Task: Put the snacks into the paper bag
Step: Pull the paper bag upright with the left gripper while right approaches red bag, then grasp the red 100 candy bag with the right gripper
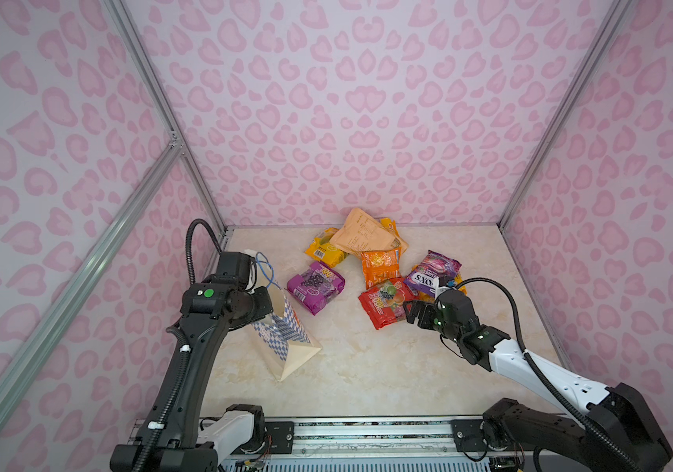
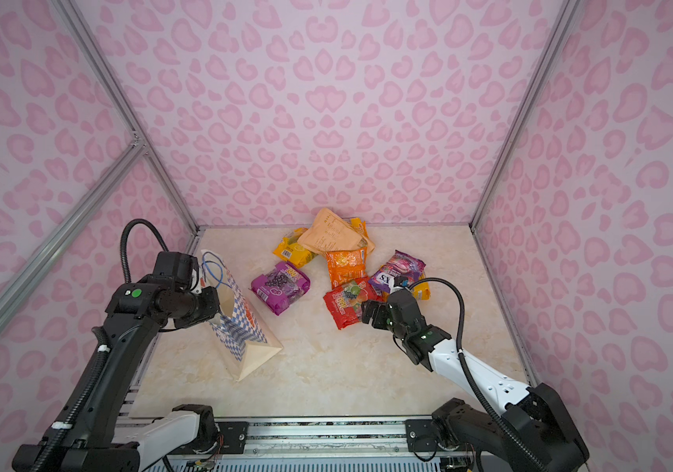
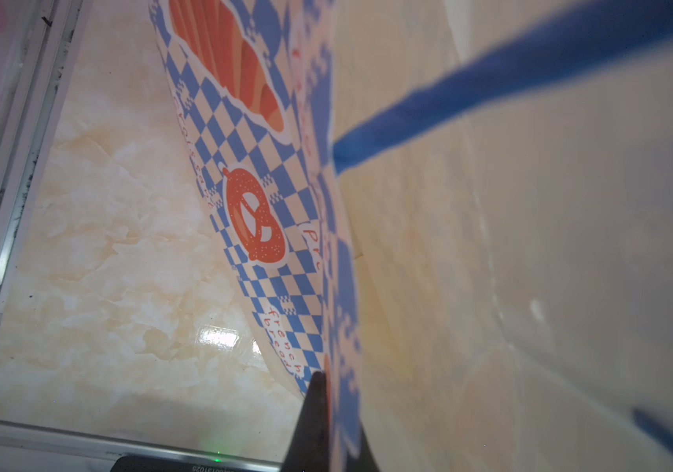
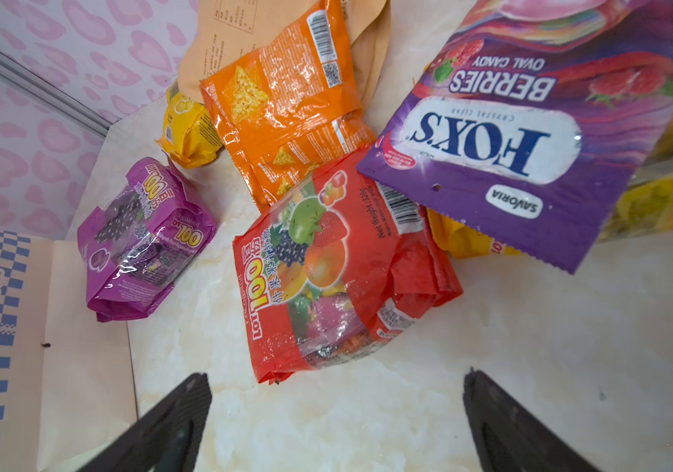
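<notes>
The paper bag [image 1: 286, 339], printed "french bread" among blue checks, leans on the tabletop [image 4: 531, 347]. The left gripper [image 1: 265, 300] is pinched shut on its rim. Nearest the bag lies a purple "LOT 100" packet [image 4: 145, 237]. Farther off is the red "LOT 100" packet [image 4: 326, 269], "Net Weight: 320g", then the "FOX'S Berries Oval Candy" packet [image 4: 510, 135]. The right gripper [image 4: 335, 380] hangs wide open by the red one.

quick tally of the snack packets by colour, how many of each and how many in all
purple packets: 2
yellow packets: 3, two mostly hidden under others
orange packet: 1
red packet: 1
tan pouch: 1
total: 8 in view
</notes>
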Available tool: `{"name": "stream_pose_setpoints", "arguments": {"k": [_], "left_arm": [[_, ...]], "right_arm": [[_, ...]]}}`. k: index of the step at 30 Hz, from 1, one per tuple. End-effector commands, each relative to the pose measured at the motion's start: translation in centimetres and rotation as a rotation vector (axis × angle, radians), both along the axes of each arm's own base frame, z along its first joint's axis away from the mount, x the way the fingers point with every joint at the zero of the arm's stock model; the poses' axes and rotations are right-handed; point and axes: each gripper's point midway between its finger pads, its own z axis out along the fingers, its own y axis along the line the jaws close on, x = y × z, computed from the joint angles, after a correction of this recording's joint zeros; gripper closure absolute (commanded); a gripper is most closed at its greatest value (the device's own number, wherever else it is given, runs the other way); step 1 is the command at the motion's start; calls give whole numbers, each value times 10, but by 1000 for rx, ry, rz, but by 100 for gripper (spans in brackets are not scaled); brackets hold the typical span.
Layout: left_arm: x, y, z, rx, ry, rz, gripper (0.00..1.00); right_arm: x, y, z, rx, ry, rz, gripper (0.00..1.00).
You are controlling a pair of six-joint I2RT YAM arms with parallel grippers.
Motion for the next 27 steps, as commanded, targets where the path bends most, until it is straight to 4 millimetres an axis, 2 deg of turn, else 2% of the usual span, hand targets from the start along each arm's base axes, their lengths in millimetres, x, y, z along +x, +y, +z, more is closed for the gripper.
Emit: {"name": "stream_pose_setpoints", "arguments": {"k": [1,4,6,10,13,16,21,27], "left_arm": [[4,-1,-2,14,-61,-46,97],[-4,15,-14,84,-32,15,97],[-10,22,-10,107,-47,49,97],[-14,0,26,-29,-174,8,97],[-18,0,45,-59,-228,43,97],[-20,1,48,-73,-235,66,97],[-19,-18,51,-172,-245,14,97],[-16,-6,64,-106,-316,32,97]], "right_arm": [[0,-4,-6,39,49,-25,1],[5,-14,-11,48,69,-58,1],[9,-18,-13,38,73,-71,1],[20,-21,-22,34,116,-77,1],[30,-24,-32,44,145,-86,1],[40,-22,-41,81,190,-66,1],[50,-19,-49,100,184,-58,1],[57,-14,-64,138,212,-26,1]]}}
